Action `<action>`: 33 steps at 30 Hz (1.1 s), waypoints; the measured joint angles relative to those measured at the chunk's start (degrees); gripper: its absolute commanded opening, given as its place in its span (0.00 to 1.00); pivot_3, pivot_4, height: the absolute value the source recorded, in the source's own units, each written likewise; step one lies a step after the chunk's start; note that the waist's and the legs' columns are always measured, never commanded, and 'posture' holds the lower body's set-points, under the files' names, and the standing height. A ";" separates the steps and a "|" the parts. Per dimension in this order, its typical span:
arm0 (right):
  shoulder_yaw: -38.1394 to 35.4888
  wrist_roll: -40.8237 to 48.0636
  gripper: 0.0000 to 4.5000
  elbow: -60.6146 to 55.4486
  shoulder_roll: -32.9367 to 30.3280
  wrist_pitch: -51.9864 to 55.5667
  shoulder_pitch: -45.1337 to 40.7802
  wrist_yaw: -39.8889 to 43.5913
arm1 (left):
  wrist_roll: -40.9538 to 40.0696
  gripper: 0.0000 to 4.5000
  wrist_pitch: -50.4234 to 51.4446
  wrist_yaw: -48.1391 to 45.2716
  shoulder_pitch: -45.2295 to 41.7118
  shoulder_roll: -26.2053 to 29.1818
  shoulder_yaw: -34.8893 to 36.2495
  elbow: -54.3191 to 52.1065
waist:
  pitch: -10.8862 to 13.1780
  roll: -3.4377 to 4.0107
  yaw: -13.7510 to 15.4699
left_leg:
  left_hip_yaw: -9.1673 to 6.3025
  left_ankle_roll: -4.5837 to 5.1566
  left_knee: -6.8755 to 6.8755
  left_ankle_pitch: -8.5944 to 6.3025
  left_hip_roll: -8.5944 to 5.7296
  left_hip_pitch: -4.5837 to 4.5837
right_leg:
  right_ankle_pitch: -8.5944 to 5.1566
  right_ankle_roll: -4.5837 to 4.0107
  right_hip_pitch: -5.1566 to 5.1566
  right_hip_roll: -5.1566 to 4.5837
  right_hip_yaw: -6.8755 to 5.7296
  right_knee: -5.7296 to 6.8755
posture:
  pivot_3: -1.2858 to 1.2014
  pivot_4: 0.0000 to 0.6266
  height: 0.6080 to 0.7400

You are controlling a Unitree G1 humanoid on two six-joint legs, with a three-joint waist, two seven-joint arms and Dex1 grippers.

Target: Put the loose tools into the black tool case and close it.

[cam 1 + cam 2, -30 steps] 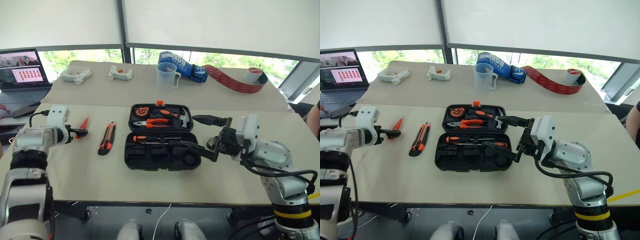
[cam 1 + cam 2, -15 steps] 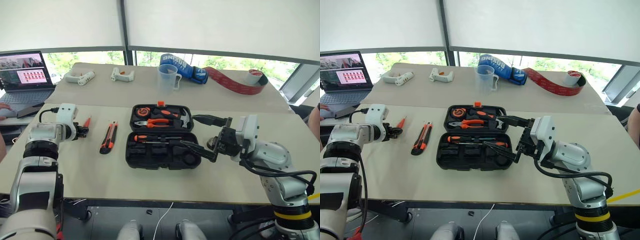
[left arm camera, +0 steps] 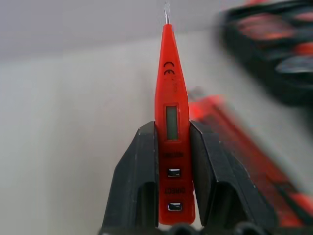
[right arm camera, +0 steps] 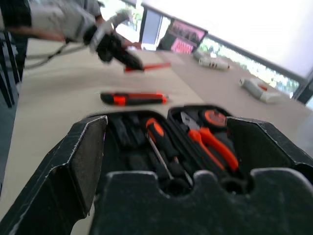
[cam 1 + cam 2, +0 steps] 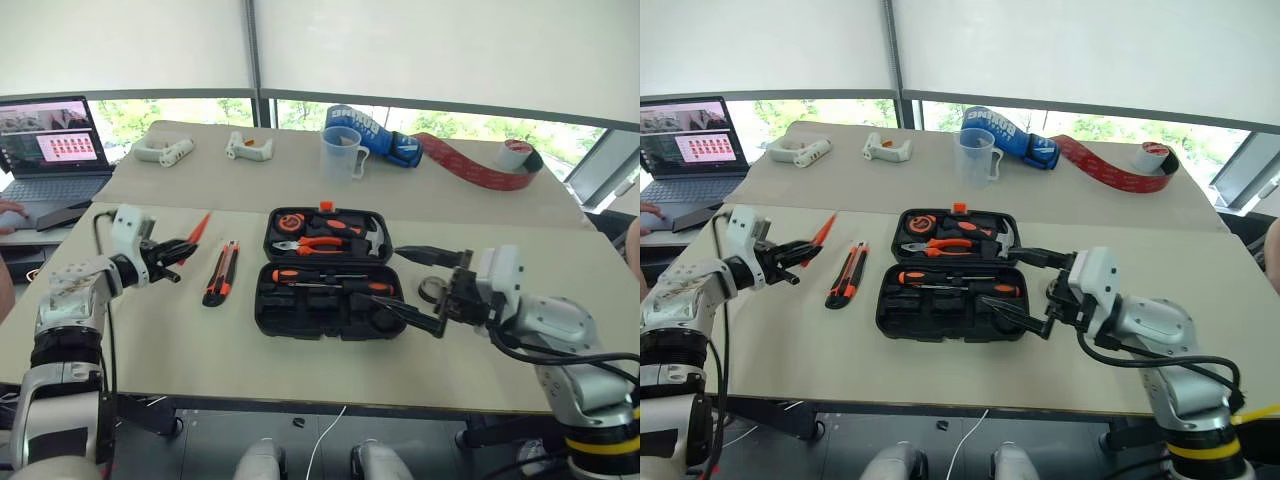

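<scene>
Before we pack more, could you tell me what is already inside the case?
The open case holds pliers, a tape measure, a hammer and a screwdriver. The dark front recesses cannot be made out.

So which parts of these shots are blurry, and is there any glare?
Left wrist view: the small red voltage tester gripped in the left claw is sharp, while the black tool case and utility knife behind are smeared. Right wrist view: soft overall, windows washed out bright. Eye views: evenly lit, no strong glare on the table.
</scene>
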 measured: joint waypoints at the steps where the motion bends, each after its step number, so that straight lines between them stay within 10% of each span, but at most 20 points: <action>1: -0.87 -0.13 1.00 0.17 -1.19 -0.09 1.16 0.48 | -0.03 0.10 -1.53 -3.35 0.30 1.10 -1.48 -3.31 | 0.00 0.01 0.07 | 0.00 0.01 -0.06 -0.01 -0.02 0.06 | 0.00 0.00 0.08 -0.01 0.00 -0.04 | 0.52 0.24 1.00; 15: -5.56 -0.27 1.00 1.53 -4.15 -0.45 8.51 2.24 | 17.66 0.10 -7.82 -12.25 -6.99 -2.54 -27.12 -14.38 | -0.01 0.06 -0.65 | -0.02 0.08 0.17 0.08 -0.01 0.20 | -0.01 0.06 0.16 0.18 0.19 0.10 | 0.52 0.24 1.00; 33: -5.40 -0.06 1.00 -2.40 -2.37 0.79 10.97 -1.48 | 24.10 0.10 -1.33 -11.70 -9.92 -5.98 -30.02 -13.16 | -0.01 0.06 -0.63 | -0.12 0.10 0.25 0.08 -0.01 0.18 | -0.02 0.11 0.17 0.16 0.16 0.19 | 0.52 0.24 1.00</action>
